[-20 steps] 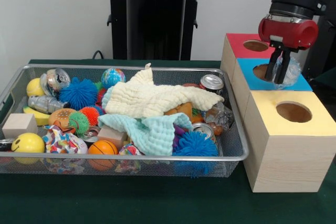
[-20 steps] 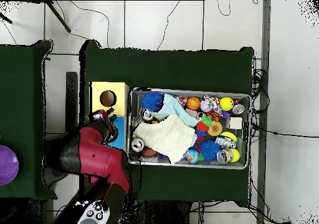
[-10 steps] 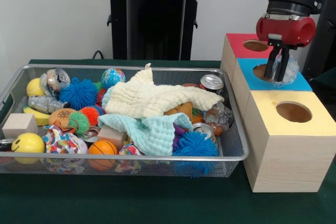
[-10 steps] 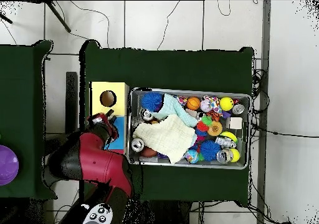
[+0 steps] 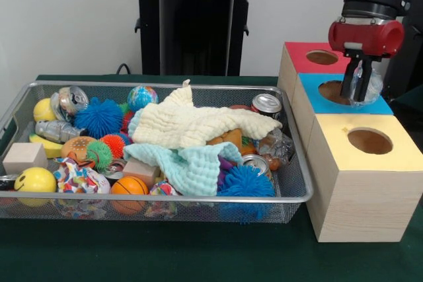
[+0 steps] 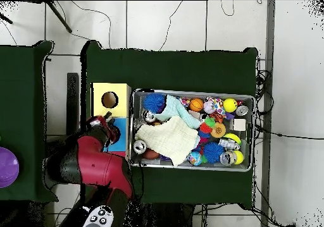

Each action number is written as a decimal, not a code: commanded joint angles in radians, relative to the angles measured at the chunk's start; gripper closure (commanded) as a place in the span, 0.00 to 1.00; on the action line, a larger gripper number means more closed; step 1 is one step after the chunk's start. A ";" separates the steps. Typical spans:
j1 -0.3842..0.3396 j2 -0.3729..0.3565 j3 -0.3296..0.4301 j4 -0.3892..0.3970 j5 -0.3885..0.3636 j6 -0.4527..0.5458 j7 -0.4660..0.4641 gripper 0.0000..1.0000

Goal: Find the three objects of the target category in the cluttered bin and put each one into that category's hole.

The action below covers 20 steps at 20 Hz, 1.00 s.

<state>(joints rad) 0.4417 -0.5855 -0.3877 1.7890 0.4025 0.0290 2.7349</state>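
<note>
Tool (image 5: 357, 92) hangs over the blue box (image 5: 344, 100), its fingers close together and clamped on a crumpled clear plastic piece (image 5: 372, 86), directly above and slightly to the right of that box's round hole. The step in hand looks like delivery: one target item is being brought to its hole. The next move would call for centring the plastic over the opening, lowering a little, then parting the fingers so it falls inside rather than catching on the rim.

The plastic looks thin, transparent and wrinkled, so it will likely be light and springy.

Beyond the blue box, the red box (image 5: 310, 57) sits behind it, the yellow box (image 5: 363, 163) in front, and the wire bin (image 5: 291, 196) of clutter alongside on the green surface (image 5: 198, 255).
</note>
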 commanded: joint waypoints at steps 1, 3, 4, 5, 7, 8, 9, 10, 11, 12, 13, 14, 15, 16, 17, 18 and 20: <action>-0.046 0.036 0.168 0.198 -0.096 0.002 0.061 1.00; -0.054 0.027 0.173 0.208 -0.109 -0.002 0.057 1.00; -0.058 0.023 0.175 0.214 -0.115 -0.003 0.056 1.00; -0.068 0.018 0.185 0.223 -0.123 -0.015 0.057 1.00; -0.081 0.010 0.196 0.239 -0.138 -0.034 0.062 1.00; -0.085 0.008 0.201 0.245 -0.144 -0.044 0.066 1.00; -0.095 0.005 0.209 0.254 -0.154 -0.057 0.071 1.00; -0.104 0.002 0.216 0.263 -0.163 -0.068 0.076 1.00; -0.110 -0.001 0.218 0.269 -0.170 -0.074 0.080 1.00; -0.117 -0.003 0.221 0.274 -0.177 -0.079 0.081 1.00; -0.124 -0.005 0.225 0.280 -0.183 -0.085 0.081 1.00; -0.132 -0.008 0.228 0.286 -0.190 -0.091 0.082 1.00; -0.133 -0.007 0.226 0.289 -0.193 -0.093 0.081 1.00; -0.132 -0.006 0.224 0.289 -0.194 -0.094 0.081 1.00; -0.127 -0.002 0.221 0.288 -0.193 -0.097 0.086 1.00; -0.121 0.003 0.217 0.287 -0.189 -0.103 0.090 1.00; -0.108 0.012 0.209 0.285 -0.182 -0.116 0.100 1.00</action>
<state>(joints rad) 0.3476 -0.6227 -0.2781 1.9407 0.2806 -0.0929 2.7352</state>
